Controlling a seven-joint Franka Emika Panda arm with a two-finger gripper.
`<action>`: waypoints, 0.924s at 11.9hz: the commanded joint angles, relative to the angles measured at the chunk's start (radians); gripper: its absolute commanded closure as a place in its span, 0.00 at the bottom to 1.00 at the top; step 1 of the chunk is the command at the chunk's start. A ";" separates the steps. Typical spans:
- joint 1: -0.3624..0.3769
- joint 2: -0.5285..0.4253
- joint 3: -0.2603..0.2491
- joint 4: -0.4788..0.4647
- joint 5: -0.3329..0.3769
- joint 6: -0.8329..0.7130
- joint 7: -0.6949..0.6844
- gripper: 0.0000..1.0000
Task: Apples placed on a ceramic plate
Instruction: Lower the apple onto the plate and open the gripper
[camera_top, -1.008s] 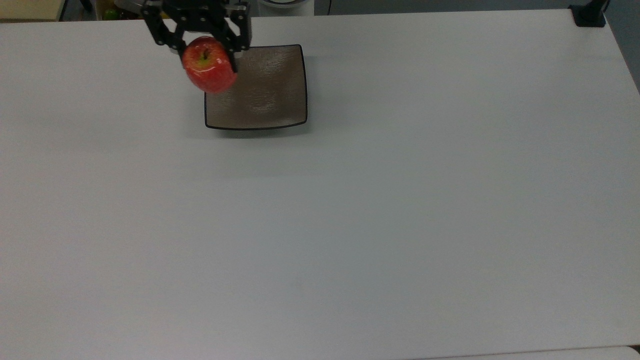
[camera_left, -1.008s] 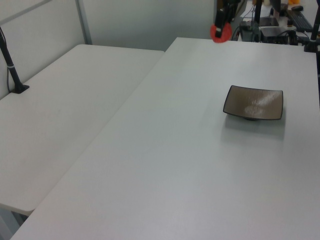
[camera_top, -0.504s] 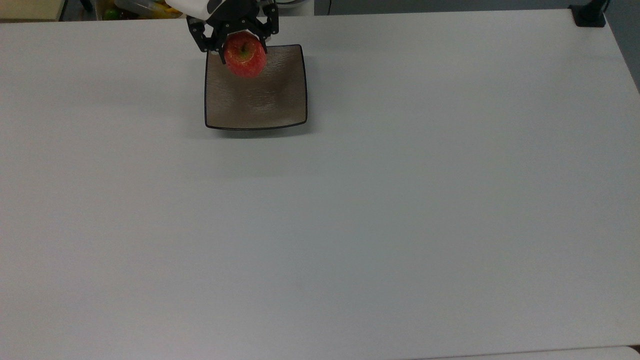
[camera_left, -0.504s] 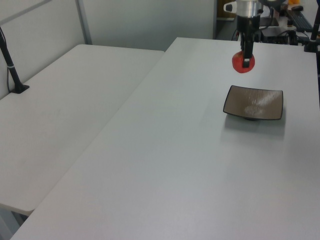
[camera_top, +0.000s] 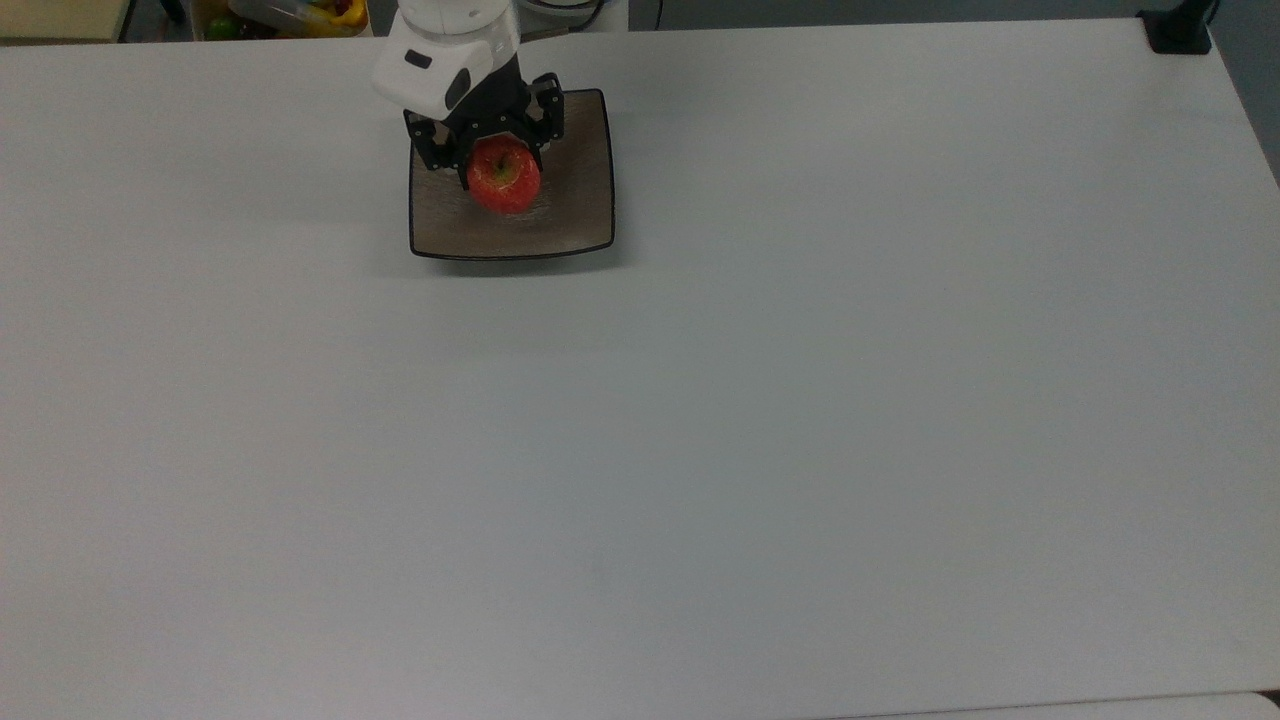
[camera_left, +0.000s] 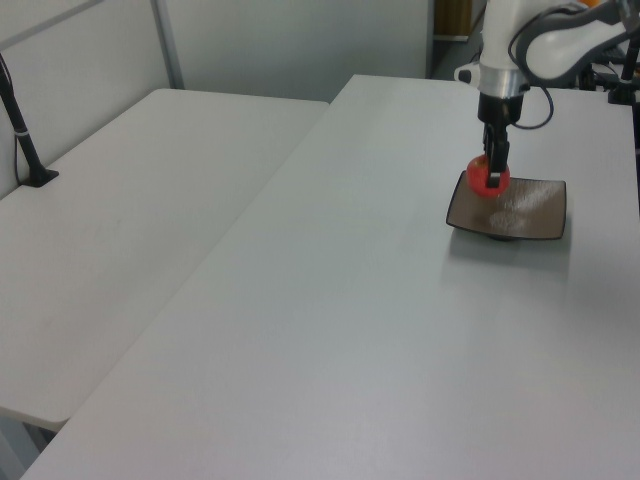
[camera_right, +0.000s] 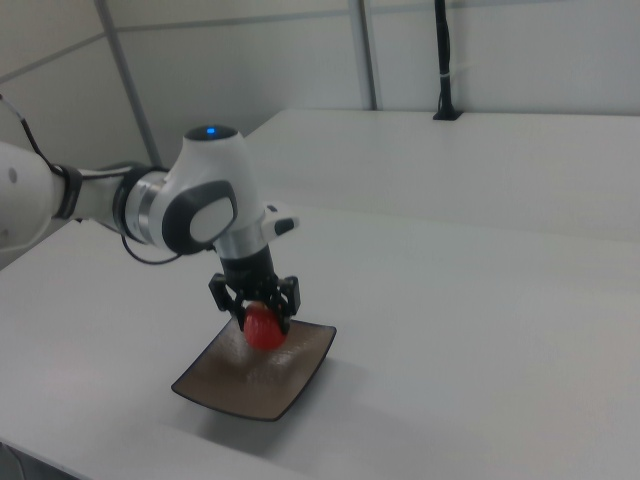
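Top view, apple: small round red apple (camera_top: 504, 176) with yellow-green stem dip facing the camera, clamped between the black fingers of the two-finger gripper (camera_top: 490, 150), over the upper middle of the plate in the frame's upper left.
Top view, plate: square shallow taupe-brown ceramic plate (camera_top: 570, 190) with thin black rim, edges parallel to the frame; upper left corner hidden under the white wrist.
Top view, surface: wide white table (camera_top: 700, 420) filling the frame; black clamp base (camera_top: 1178, 28) at upper right corner, cut off by the frame edge.
Left view, apple: red blob (camera_left: 489, 178) at upper right, gripper (camera_left: 492, 172) closed on it, over the plate's (camera_left: 530, 215) far-left part; contact with the plate unclear.
Left view, room: second white table (camera_left: 130, 220) at left, grey partition wall behind.
Right view, apple: held by gripper (camera_right: 256, 312) low over the plate (camera_right: 240, 385), lower centre; underside hidden.
Right view, room: black pole (camera_right: 443, 60) at upper right, top cut off.
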 joint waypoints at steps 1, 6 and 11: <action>0.006 0.000 -0.006 -0.084 0.014 0.091 -0.034 0.90; 0.006 0.018 -0.005 -0.108 0.014 0.105 -0.048 0.73; 0.007 0.017 -0.001 -0.082 0.014 0.024 -0.048 0.24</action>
